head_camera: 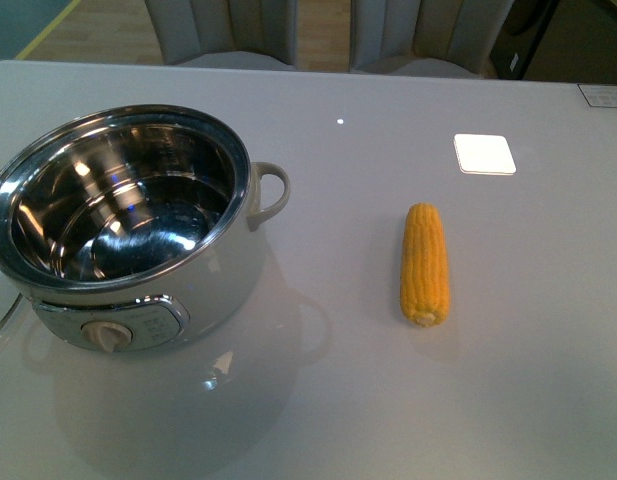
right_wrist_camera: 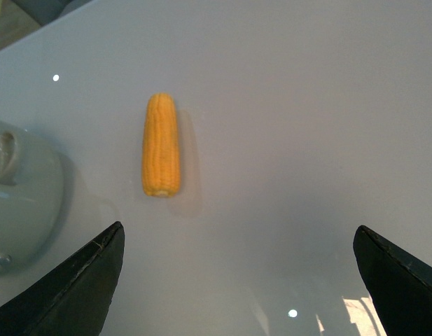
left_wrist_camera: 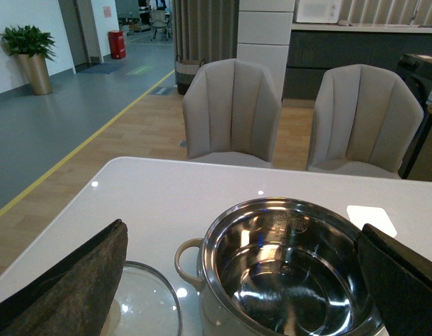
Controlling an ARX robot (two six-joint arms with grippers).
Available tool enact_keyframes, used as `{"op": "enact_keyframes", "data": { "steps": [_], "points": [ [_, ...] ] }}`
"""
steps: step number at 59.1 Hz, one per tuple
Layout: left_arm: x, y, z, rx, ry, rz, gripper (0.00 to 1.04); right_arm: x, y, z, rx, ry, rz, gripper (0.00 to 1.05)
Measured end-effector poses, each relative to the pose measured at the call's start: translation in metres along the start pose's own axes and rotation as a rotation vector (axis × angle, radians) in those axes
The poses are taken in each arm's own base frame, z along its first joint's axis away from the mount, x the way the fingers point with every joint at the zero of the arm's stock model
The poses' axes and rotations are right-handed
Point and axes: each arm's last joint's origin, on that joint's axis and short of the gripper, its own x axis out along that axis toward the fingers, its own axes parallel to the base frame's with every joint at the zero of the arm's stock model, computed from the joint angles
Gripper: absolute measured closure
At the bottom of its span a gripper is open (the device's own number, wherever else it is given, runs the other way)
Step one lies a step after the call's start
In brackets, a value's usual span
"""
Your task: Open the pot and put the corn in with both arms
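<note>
Two tools are gaping wide, holding nothing: left tool (left_wrist_camera: 241,225) facing the uncovered pot (head_camera: 128,215), right tool (right_wrist_camera: 238,226) facing the corn (right_wrist_camera: 161,145). Corn is lying on the tabletop (head_camera: 508,400) right of centre in the front view, long axis running bottom to top, so the right tool is judged nearer.

light: even, fairly bright, from overhead | glare: pinpoint lamp reflections on the glossy counter (head_camera: 548,380), streaked highlights inside the pot (head_camera: 118,215) | shadows: soft and faint beside the corn (head_camera: 425,265) | focus: front view slightly soft; left hand (left_wrist_camera: 241,225) and right hand (right_wrist_camera: 238,225) fingers dark, blurred at wrist-view edges
</note>
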Motion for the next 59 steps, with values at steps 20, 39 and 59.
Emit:
{"op": "enact_keyframes", "data": {
  "steps": [20,39,59],
  "points": [
    [0.000,0.000,0.000,0.000,0.000,0.000,0.07,0.071,0.055,0.013,-0.077,0.043,0.044,0.09],
    [0.000,0.000,0.000,0.000,0.000,0.000,0.07,0.152,0.091,-0.009,-0.247,0.182,0.007,0.09],
    [0.000,0.000,0.000,0.000,0.000,0.000,0.07,0.209,0.100,-0.033,-0.303,0.293,-0.053,0.09]
  ]
}}
